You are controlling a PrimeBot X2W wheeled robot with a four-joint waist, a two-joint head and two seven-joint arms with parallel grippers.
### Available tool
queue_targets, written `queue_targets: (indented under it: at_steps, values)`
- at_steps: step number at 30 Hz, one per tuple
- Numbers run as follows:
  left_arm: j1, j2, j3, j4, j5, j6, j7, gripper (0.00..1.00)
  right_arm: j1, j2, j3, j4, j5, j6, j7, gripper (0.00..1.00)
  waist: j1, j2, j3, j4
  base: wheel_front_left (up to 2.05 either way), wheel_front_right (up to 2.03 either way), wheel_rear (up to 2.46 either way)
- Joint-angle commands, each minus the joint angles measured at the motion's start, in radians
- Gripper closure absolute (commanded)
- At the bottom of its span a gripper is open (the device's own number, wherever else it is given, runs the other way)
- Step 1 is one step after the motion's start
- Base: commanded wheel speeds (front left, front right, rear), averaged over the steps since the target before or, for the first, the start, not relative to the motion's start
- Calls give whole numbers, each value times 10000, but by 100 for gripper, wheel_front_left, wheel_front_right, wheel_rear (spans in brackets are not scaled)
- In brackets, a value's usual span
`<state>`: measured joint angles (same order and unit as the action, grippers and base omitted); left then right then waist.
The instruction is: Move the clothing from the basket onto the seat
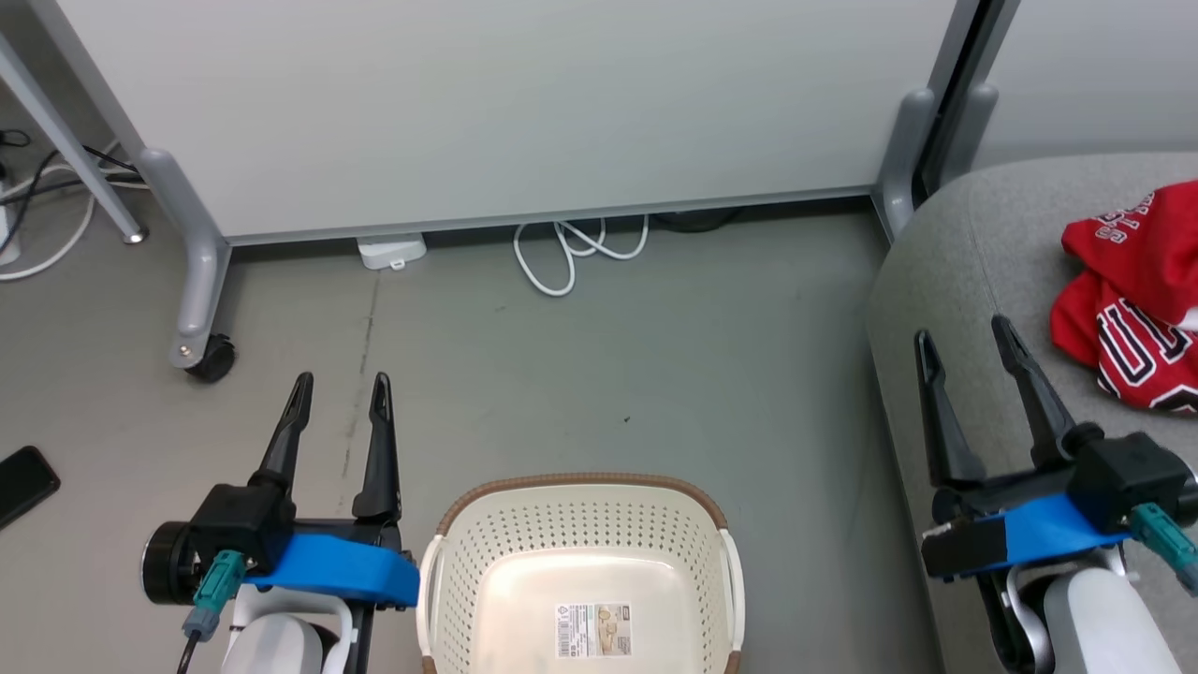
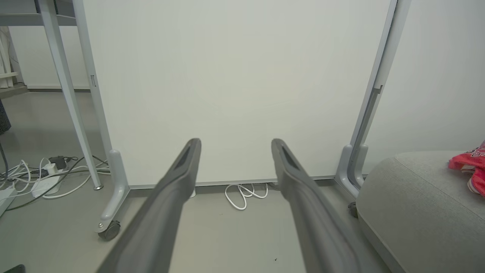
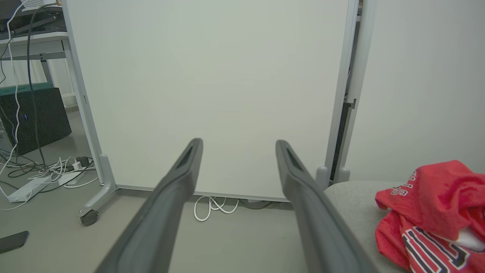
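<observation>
The red clothing (image 1: 1137,309) lies bunched on the light grey seat (image 1: 945,281) at the right edge, black white-edged lettering showing; it also shows as clothing (image 3: 435,212) and clothing (image 2: 471,167) in the wrist views. The cream basket (image 1: 580,571) with a brown rim stands on the floor at bottom centre, holding no cloth, only a label on its bottom. My left gripper (image 1: 342,388) is open to the left of the basket, above the floor. My right gripper (image 1: 964,339) is open over the seat's left edge, just left of the clothing, holding nothing.
A white partition panel (image 1: 487,103) on wheeled grey feet (image 1: 201,351) stands behind. A coiled white cable (image 1: 576,248) lies at its base, more cables (image 1: 47,215) at far left. A black phone (image 1: 23,482) lies on the floor at left.
</observation>
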<state>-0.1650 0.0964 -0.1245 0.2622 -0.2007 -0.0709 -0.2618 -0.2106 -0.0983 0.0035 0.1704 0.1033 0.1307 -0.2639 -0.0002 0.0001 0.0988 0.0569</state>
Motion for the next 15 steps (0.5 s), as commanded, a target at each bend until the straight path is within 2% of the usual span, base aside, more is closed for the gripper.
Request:
queue_targets:
  at_steps: [1,15]
  values:
    - [120,-23,107,49,91,-58,-47,0,280,70,-56,-52,-78,1,-7,0,2,-1,-195,148,0,0,0]
    - [531,-314,697,377,394,-309,-47,0,1278,448,-512,107,20,1,-7,0,2,-1,-552,418,0,0,0]
